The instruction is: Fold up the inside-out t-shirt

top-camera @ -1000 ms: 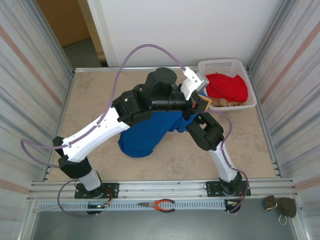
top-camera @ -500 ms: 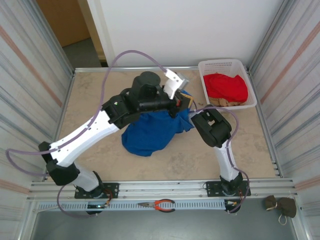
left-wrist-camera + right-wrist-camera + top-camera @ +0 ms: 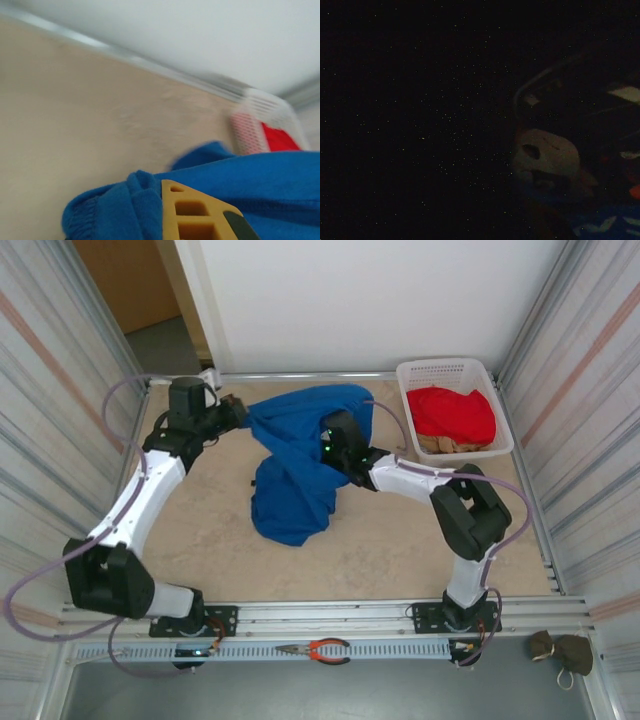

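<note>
The inside-out t-shirt [image 3: 295, 475], royal blue, is pulled into a band across the back of the table, and its lower part lies bunched toward the middle. At the far left my left gripper [image 3: 233, 412] is shut on a thick fold of it. In the left wrist view the blue cloth [image 3: 120, 205] is pressed against my yellow finger [image 3: 192, 212]. My right arm [image 3: 400, 475] reaches left, and its wrist [image 3: 337, 445] is buried in the shirt. The right wrist view is nearly black. A pale printed figure shows against blue fabric, with faint white lettering [image 3: 600, 225] below it.
A white basket [image 3: 445, 371] at the back right holds a red garment [image 3: 455, 412] and a tan cloth [image 3: 445, 445]. Corrugated metal walls stand on both sides. Red-handled pliers [image 3: 315, 648] lie on the front rail. Bare tabletop [image 3: 400, 550] shows in front of the shirt.
My left arm swung from the centre to the back left, dragging the shirt out with it. My right arm reached left into the cloth and its jaws closed.
</note>
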`<move>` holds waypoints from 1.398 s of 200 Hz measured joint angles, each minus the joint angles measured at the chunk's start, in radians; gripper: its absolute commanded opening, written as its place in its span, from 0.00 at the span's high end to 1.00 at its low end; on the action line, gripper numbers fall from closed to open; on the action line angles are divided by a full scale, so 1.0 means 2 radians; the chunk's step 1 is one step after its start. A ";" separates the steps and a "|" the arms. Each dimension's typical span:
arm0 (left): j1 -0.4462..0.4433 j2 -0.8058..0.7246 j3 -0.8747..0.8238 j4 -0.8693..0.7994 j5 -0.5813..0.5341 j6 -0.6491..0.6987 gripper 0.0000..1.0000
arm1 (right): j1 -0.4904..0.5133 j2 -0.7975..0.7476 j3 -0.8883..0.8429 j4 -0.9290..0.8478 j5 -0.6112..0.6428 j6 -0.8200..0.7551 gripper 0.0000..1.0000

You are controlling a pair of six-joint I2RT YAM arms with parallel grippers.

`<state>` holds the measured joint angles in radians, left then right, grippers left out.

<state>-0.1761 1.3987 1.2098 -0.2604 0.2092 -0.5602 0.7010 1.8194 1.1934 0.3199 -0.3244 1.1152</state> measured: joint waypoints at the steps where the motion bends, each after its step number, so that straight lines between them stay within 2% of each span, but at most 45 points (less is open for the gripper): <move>1: 0.002 0.002 -0.001 0.000 0.000 -0.001 1.00 | 0.000 -0.002 0.000 -0.001 -0.001 0.000 1.00; 29: 0.035 0.060 -0.038 -0.001 -0.005 -0.014 1.00 | 0.001 -0.038 0.000 -0.019 -0.007 -0.002 1.00; 111: 0.056 0.156 -0.047 -0.003 -0.026 -0.021 1.00 | -0.014 -0.141 0.021 -0.064 -0.006 -0.015 1.00; 143: 0.056 0.190 -0.027 -0.025 -0.027 -0.006 0.39 | -0.022 -0.167 0.040 -0.071 -0.004 -0.014 1.00; 168: 0.059 0.176 -0.025 -0.029 -0.019 0.007 0.23 | -0.030 -0.171 0.074 -0.079 0.005 -0.019 1.00; 188: 0.052 0.111 -0.057 -0.024 -0.019 0.018 0.15 | -0.042 -0.171 0.085 -0.080 0.011 -0.020 1.00; 207: 0.011 0.007 -0.102 -0.023 -0.028 0.016 0.08 | -0.049 -0.167 0.086 -0.088 0.019 -0.024 1.00; 221: -0.054 -0.066 -0.122 -0.012 -0.045 0.013 0.04 | -0.051 -0.157 0.086 -0.093 0.021 -0.024 1.00; 236: -0.129 -0.107 -0.127 0.012 -0.061 0.011 0.03 | -0.050 -0.146 0.086 -0.100 0.020 -0.025 1.00; 255: -0.195 -0.105 -0.125 0.043 -0.082 0.011 0.02 | -0.050 -0.134 0.086 -0.103 0.020 -0.025 1.00; 279: -0.220 -0.034 -0.099 0.053 -0.111 0.011 0.06 | -0.049 -0.129 0.086 -0.103 0.020 -0.025 1.00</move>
<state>-0.6151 1.3304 1.0122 -0.1535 -0.0120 -0.5373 0.6025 1.5616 1.3651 0.1139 -0.2844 1.0653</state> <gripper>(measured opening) 0.968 0.059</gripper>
